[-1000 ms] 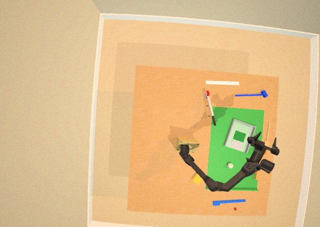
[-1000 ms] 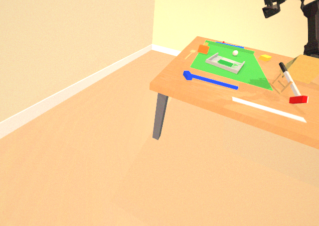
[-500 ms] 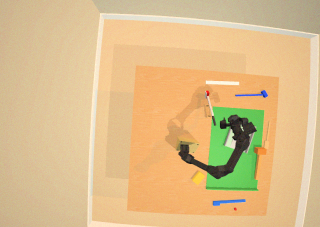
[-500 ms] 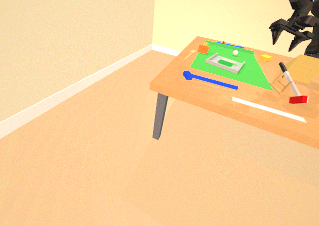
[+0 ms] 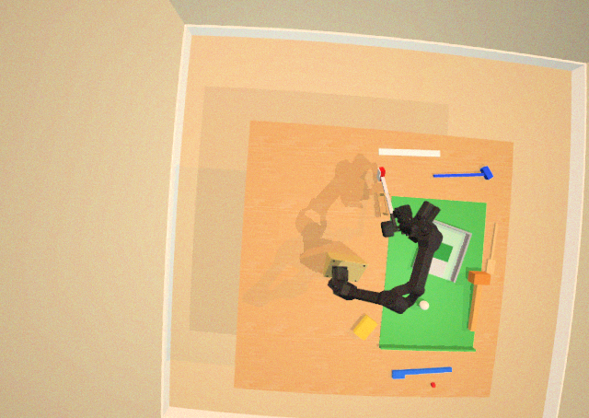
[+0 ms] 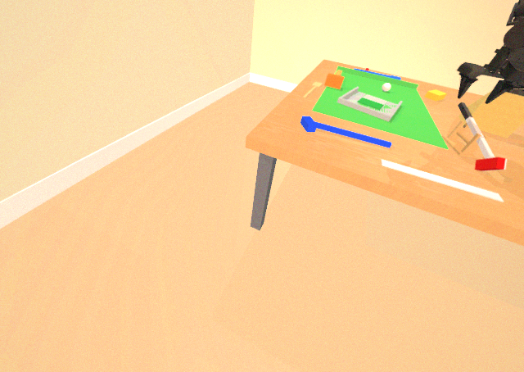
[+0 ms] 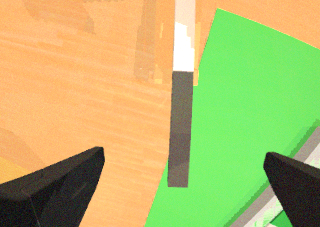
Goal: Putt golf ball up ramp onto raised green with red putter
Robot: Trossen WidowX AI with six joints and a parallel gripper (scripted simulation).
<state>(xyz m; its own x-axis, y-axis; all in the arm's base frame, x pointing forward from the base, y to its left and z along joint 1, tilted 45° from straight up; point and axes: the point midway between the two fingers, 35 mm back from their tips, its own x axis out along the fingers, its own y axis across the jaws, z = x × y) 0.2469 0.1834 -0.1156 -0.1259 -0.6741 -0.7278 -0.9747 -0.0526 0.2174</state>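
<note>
The claw [image 7: 170,197] hangs wide apart, empty, over the red putter [image 7: 182,81] grip. Descending off-centre could knock the putter off its stand [image 6: 461,138].

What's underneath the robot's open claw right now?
Below the open end effector lies the red putter's dark grip, with the green mat edge and wooden table beneath. The putter's red head is out of the wrist view.
</note>
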